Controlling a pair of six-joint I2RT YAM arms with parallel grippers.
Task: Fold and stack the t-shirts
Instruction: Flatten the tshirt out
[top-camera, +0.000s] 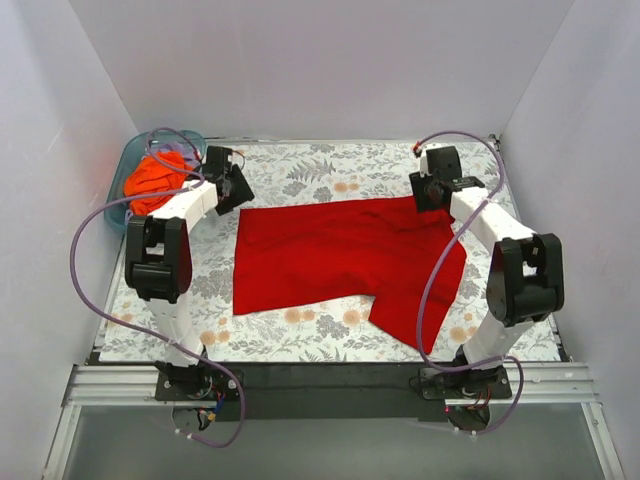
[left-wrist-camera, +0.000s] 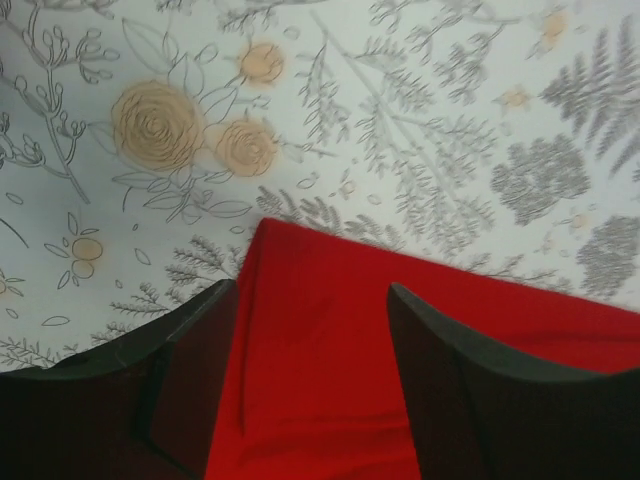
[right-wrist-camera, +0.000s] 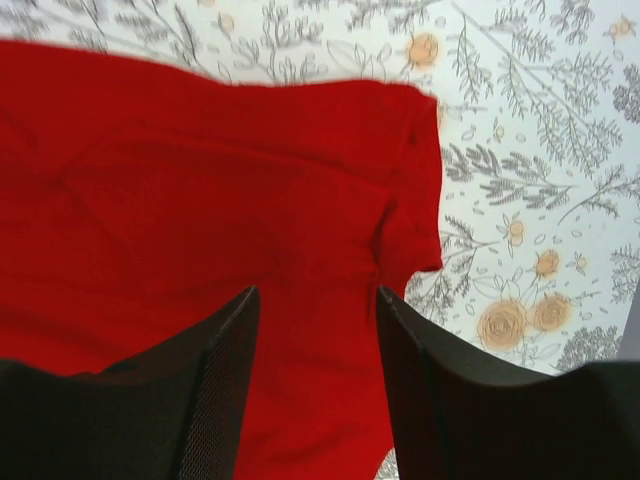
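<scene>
The red t-shirt (top-camera: 340, 255) lies spread across the middle of the floral table, one sleeve trailing toward the near right. My left gripper (top-camera: 236, 188) hovers open over its far left corner (left-wrist-camera: 300, 330); both fingers straddle the cloth without holding it. My right gripper (top-camera: 436, 192) hovers open over the shirt's far right part, near a sleeve (right-wrist-camera: 410, 200); nothing is between its fingers but the cloth (right-wrist-camera: 200, 200) below. The orange t-shirt (top-camera: 152, 180) lies crumpled in the bin at the far left.
The teal plastic bin (top-camera: 128, 160) sits in the far left corner. White walls close in the table on three sides. Floral tablecloth (top-camera: 330, 165) shows around the shirt. Purple cables loop beside each arm.
</scene>
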